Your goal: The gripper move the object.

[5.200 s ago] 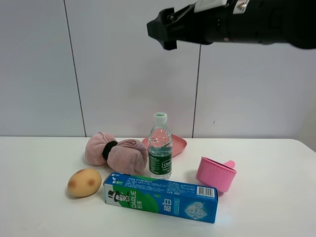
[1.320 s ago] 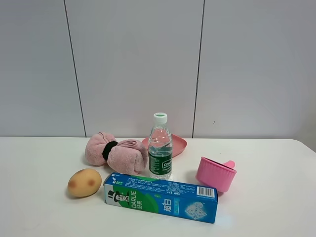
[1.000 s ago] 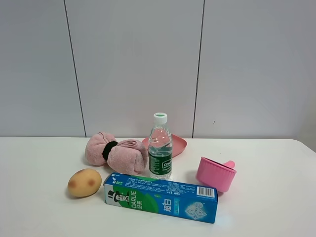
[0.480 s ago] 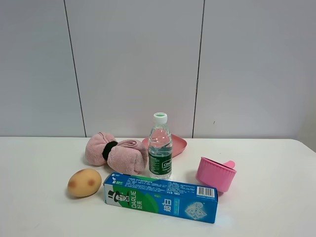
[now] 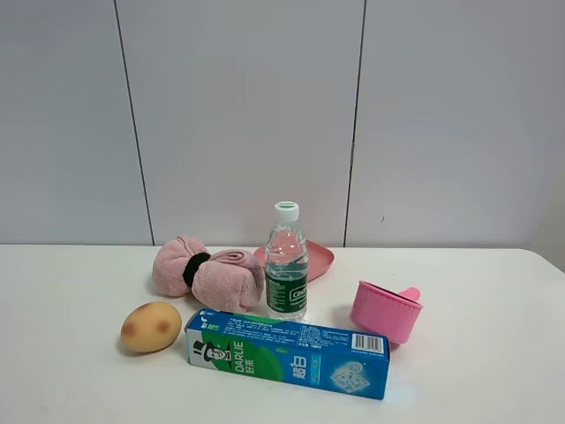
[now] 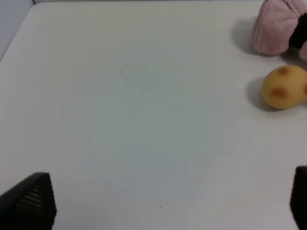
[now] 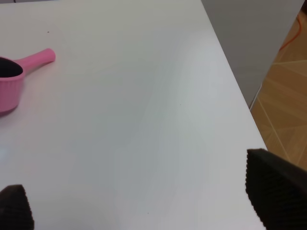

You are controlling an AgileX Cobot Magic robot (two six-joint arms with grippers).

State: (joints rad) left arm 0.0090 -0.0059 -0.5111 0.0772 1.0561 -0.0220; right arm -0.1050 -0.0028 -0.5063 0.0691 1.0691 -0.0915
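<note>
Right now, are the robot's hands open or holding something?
Left gripper: open, holding nothing.
Right gripper: open, holding nothing.

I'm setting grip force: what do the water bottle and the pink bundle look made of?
Water bottle: seemingly thin clear plastic, glossy and see-through, with a white cap and green label. Pink bundle: apparently soft matte cloth, folded and cinched by a black band.

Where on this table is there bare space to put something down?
Bare table lies left of the potato and pink towel, and right of the pink cup toward the table's edge. The middle is crowded: water bottle, toothpaste box and pink plate cluster together.
</note>
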